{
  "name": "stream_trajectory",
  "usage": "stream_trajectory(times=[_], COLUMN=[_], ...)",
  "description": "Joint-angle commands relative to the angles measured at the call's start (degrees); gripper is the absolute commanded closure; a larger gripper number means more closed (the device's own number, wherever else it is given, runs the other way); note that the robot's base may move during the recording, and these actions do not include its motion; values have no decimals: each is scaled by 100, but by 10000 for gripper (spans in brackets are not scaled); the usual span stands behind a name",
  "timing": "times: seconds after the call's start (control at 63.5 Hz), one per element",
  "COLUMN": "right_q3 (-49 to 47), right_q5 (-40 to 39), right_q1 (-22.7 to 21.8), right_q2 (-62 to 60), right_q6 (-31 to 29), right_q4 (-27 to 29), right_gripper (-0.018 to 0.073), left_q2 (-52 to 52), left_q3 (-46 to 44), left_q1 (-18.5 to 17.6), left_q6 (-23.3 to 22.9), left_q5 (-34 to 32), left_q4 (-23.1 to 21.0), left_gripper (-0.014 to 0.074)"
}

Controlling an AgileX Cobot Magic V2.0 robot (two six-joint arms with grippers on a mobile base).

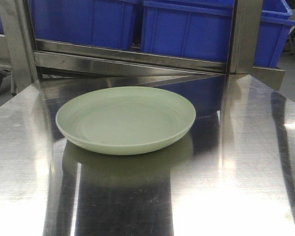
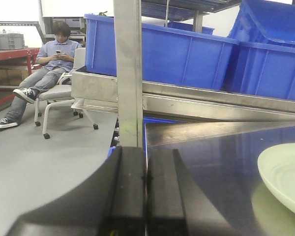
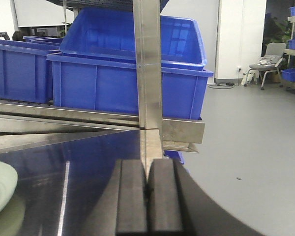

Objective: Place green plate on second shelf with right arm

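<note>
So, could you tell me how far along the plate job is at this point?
Nothing looks done yet: the green plate lies flat on the steel table, in front of the blue bins. Nothing is in hand: the right gripper is shut and empty, away from the plate, and the left gripper is shut too. Grasping, lifting and shelving are all left.

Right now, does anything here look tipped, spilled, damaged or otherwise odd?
Nothing stands out. The pale mint-green round plate sits upright and empty on the steel table, no chips or spills visible. The blue plastic bins sit on the shelf behind. The left gripper and right gripper are shut, clear of the plate.
</note>
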Motion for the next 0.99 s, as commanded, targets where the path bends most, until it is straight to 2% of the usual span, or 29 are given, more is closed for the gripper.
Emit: stream_trajectory(times=[0.0,0.536,0.772,0.835,0.867,0.914,0.977], right_q3=[-121,-121,-121,-141,-178,-318,-585], right_q5=[-501,-501,-910,-1244,-1252,-1026,-665], right_q1=[-26,-26,-26,-23,-19,-6,-4], right_q2=[-94,-94,-99,-99,-99,-93,-55], right_q6=[-22,-22,11,342,701,1214,1429], right_q4=[-14,-14,-14,-14,-14,-80,-290], right_gripper=[504,504,504,504,504,504,504], left_q2=[-90,-90,-90,-90,-90,-90,-90], left_q3=[227,227,227,227,227,227,227], left_q1=[-14,-14,-14,-14,-14,-14,-14], left_q6=[-14,-14,-14,-14,-14,-14,-14], left_q5=[-463,-463,-463,-463,-463,-463,-463], left_q4=[-42,-42,-42,-42,-42,-42,-42], left_gripper=[466,466,466,466,466,466,466])
